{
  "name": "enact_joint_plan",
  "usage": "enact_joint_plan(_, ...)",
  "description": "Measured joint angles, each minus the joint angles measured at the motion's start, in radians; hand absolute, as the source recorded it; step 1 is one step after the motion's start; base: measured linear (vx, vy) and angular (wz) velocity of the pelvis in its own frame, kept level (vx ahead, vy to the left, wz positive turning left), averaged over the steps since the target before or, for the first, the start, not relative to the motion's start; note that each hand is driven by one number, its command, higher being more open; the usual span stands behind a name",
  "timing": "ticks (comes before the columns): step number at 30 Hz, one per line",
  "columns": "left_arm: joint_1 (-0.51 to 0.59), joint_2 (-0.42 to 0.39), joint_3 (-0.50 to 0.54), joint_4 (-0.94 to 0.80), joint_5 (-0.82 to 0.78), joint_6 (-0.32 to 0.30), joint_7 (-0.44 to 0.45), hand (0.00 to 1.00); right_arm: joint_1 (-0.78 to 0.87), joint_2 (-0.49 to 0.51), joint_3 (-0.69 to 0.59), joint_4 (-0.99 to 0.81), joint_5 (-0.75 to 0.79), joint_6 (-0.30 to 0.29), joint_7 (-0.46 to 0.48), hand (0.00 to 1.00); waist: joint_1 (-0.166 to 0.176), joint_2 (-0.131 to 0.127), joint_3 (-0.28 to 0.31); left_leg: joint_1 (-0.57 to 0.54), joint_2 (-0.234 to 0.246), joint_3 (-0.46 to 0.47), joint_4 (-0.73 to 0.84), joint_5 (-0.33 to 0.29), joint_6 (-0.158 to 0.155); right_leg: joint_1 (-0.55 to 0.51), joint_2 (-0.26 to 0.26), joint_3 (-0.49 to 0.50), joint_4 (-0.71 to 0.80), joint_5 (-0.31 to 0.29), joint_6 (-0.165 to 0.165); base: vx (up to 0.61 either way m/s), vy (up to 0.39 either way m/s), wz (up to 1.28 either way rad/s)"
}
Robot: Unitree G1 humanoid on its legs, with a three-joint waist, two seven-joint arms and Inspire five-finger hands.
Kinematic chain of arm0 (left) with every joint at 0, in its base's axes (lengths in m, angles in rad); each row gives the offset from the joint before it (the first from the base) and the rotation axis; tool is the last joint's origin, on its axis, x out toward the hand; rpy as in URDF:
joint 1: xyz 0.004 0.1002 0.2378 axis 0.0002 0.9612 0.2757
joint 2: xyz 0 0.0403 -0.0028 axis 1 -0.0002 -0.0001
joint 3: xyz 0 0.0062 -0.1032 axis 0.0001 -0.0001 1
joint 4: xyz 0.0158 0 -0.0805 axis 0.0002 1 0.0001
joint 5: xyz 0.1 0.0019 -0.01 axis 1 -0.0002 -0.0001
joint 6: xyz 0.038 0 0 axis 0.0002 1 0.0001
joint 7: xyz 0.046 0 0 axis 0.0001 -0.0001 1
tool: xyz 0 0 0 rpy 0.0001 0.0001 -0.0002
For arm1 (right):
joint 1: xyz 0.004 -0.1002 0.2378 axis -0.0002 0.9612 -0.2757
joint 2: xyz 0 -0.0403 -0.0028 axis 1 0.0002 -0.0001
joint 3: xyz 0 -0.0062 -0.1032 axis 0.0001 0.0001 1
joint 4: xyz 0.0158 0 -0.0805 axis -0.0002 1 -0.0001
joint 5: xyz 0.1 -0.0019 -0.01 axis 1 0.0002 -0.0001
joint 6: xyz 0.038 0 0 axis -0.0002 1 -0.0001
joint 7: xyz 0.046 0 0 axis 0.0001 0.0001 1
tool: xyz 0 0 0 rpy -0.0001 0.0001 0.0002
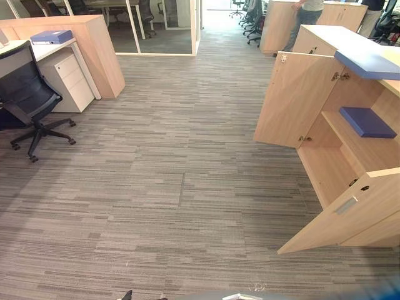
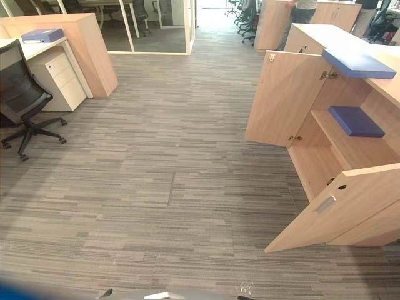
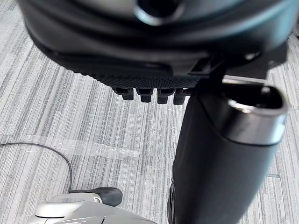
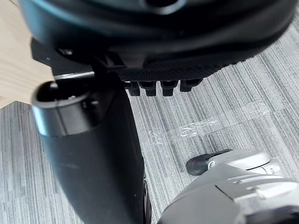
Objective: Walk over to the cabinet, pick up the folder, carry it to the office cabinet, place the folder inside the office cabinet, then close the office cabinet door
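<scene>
Nearest to me, both hands hang over the grey striped carpet. The left hand holds nothing: its fingers sit in a loose row, apart from the thumb. The right hand reads the same, with its fingers relaxed and empty.

At about 4 o'clock is the office cabinet, with both doors swung open. The near door angles out toward me over the carpet, and the far door stands wide at about 2 o'clock. Between them, on the shelf inside, the folder lies flat. It is blue, set toward the back, and neither hand touches it. A second blue folder lies on the cabinet's top, right at its front edge.

Farther off at 10 o'clock, a black office chair stands beside a white drawer unit. The unit is tucked under a bench, and a third blue folder rests on that bench against a wooden panel.

At 12 o'clock, well back, there is a glass partition. At 1 o'clock a person stands by another wooden cabinet.
</scene>
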Motion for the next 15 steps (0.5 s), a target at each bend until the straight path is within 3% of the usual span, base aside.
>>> enact_joint_plan(15,-0.009,0.006,-0.001,0.006,-0.022,-0.001,-0.042,1.0,-0.022,0.006,-0.011,0.001,-0.002,0.0,0.018,1.0,0.0,0.001,0.024,0.031,-0.001,0.012,-0.022,0.0,-0.001,0.027,0.0,-0.007,-0.022,0.009,0.015,-0.01,-0.008,-0.02)
